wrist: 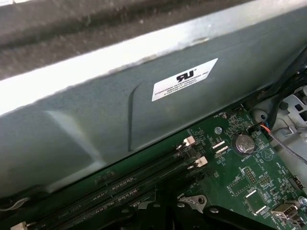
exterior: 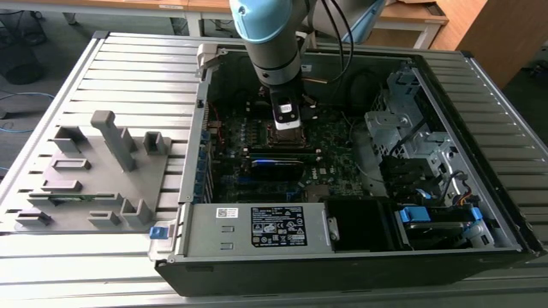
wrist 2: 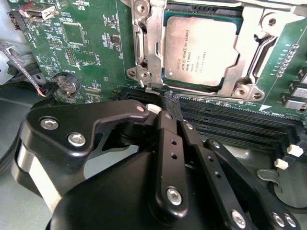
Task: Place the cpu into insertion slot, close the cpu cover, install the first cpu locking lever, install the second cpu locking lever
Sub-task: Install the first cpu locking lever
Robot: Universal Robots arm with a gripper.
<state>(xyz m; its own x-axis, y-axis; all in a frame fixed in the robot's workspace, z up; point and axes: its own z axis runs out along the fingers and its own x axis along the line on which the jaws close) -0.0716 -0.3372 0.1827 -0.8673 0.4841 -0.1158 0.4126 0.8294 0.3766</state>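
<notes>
Cpu (wrist 2: 200,48) seated, cpu cover (wrist 2: 152,48) down, pincer (wrist 2: 171,101) at the socket edge.
Cpu sat in the insertion slot (exterior: 287,136) under the cover frame. Pincer fingers were pressed together, tip just beside the cover's edge, on the side facing the memory slots (wrist 2: 230,120). Couldn't tell if it pinched anything.

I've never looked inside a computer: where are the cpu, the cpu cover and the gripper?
cpu (wrist 2: 201,48): second wrist view, middle of its grey top.
cpu cover (wrist 2: 154,48): second wrist view, the frame's silvery side bar.
gripper (wrist 2: 171,103): second wrist view, its black tip.
</notes>
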